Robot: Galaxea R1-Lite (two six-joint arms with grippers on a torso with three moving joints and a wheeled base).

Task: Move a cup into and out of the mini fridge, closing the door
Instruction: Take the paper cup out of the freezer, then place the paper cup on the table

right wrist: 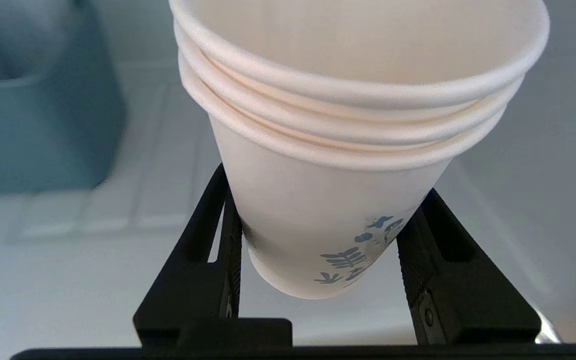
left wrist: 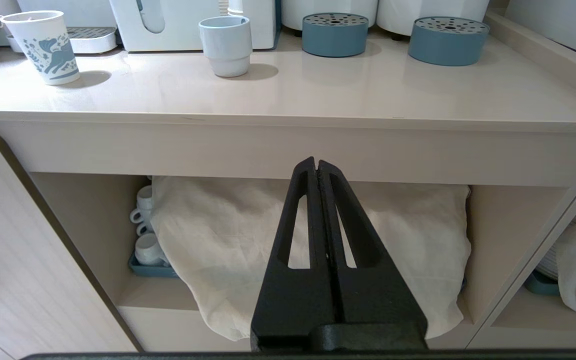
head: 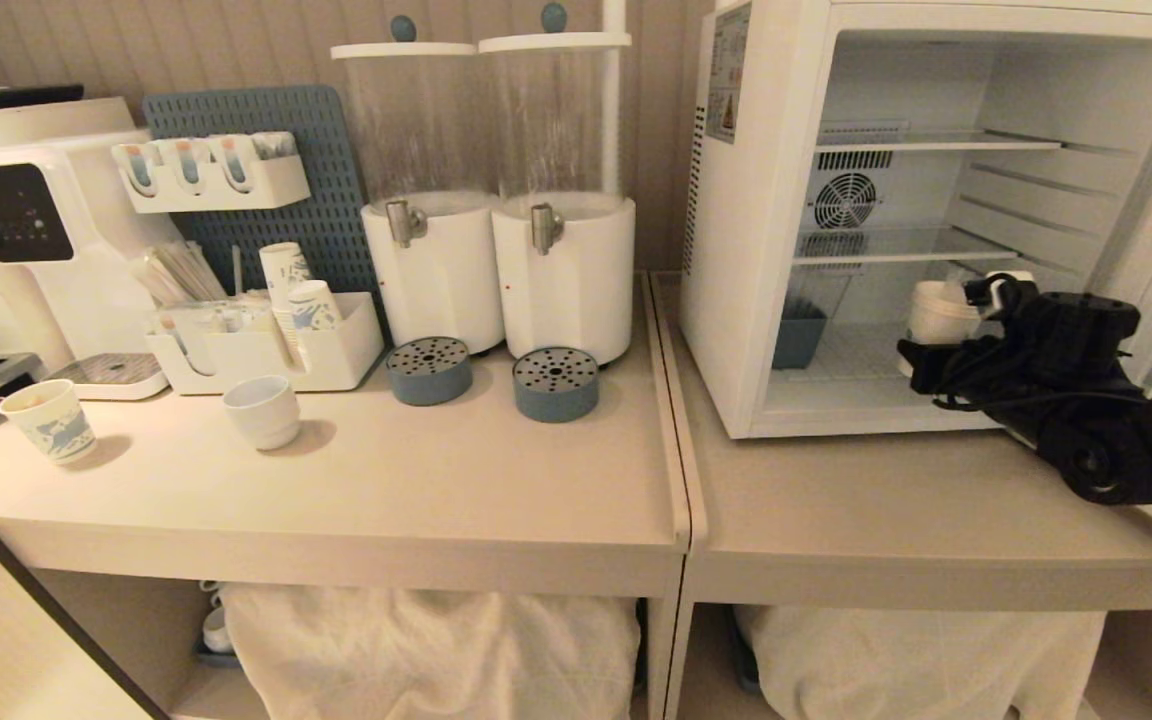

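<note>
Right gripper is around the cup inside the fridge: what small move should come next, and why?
Probably draw the cup straight back out through the fridge opening. The right gripper has both fingers pressed on the cup's lower wall, and the cup appears raised off the fridge floor, so it looks held.

Nested white cup (right wrist: 338, 200) upright inside open mini fridge (head: 736, 250).

A ribbed beige wall (head: 236, 40) runs across the top of the frame; two pale counters (head: 386, 480) meet at a seam in the middle; white cloth bundles (head: 426, 650) fill the open shelves below; warm, soft light.
</note>
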